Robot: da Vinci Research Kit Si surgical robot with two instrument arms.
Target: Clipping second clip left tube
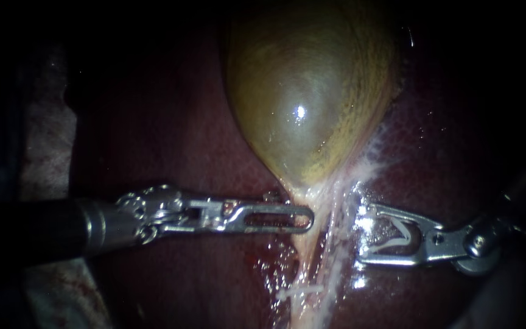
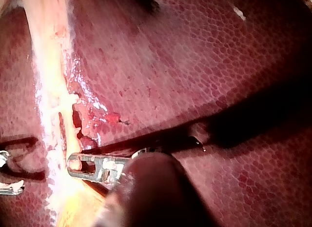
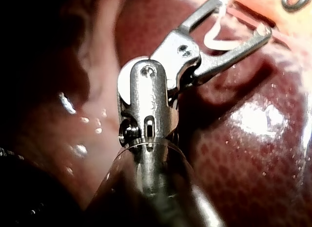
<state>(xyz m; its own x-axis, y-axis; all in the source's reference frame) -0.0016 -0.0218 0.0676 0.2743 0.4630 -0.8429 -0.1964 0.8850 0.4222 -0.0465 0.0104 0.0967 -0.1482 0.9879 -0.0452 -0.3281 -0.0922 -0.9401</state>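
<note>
Right instrument jaws spread, holding white clip, left instrument jaws closed against tube

The endoscope faces the yellow-green bulbous gallbladder and dark red liver closely and square on, the left wrist camera looks nearer still along the left instrument at the pale stringy tube below that gallbladder, and the right wrist camera hugs the right instrument over the same liver
</note>
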